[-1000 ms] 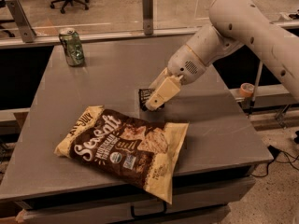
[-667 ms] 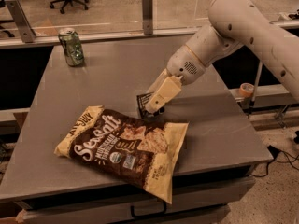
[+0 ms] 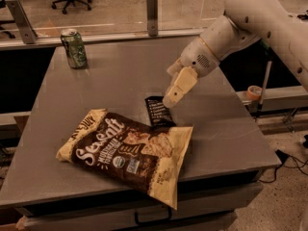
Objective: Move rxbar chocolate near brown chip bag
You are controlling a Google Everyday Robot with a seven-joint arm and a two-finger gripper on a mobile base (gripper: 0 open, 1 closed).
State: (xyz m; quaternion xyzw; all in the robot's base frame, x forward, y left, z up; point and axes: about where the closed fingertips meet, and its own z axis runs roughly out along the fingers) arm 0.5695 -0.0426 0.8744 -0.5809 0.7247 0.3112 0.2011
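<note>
The rxbar chocolate (image 3: 158,111), a small flat black wrapper with pale text, lies flat on the grey table (image 3: 120,76). Its lower end touches the top edge of the brown chip bag (image 3: 127,150), a large dark brown crinkly bag with cream ends and white script. My gripper (image 3: 172,96) hangs just above the bar's upper right corner, angled down to the left. Its cream fingers (image 3: 179,86) are off the bar and hold nothing.
A green can (image 3: 74,48) stands upright at the table's far left corner. A glass barrier with metal posts (image 3: 152,13) runs along the far edge. The chip bag's lower corner overhangs the table's front edge. An orange tape roll (image 3: 253,92) sits on a ledge at the right.
The bar, held tilted at the fingertips before, now lies flat on the table against the chip bag. The gripper has let go and drawn slightly up and to the right.
</note>
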